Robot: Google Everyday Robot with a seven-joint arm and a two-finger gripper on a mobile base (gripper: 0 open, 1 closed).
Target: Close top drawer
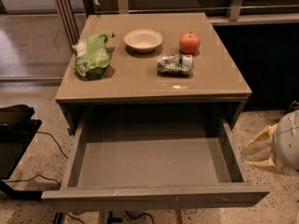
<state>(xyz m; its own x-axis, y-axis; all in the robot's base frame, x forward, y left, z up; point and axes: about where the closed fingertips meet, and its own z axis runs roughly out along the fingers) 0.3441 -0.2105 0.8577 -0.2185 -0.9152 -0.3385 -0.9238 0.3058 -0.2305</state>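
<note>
The top drawer [154, 199] is pulled far out of the grey-taupe cabinet, and its flat front panel lies near the bottom of the view. Its smooth interior [154, 160] holds nothing. My gripper [245, 153], with cream-coloured fingers [258, 146] on a round white wrist, hangs at the right edge of the view. It is just outside the drawer's right side wall [232, 148] and behind the front panel. The fingers are closed together and hold nothing.
On the cabinet top [140, 80] lie a green bag [93, 55], a white bowl [143, 39], a red apple [189, 43] and a crumpled packet [174, 64]. A black object [14, 125] and cables [51, 143] are on the speckled floor at the left.
</note>
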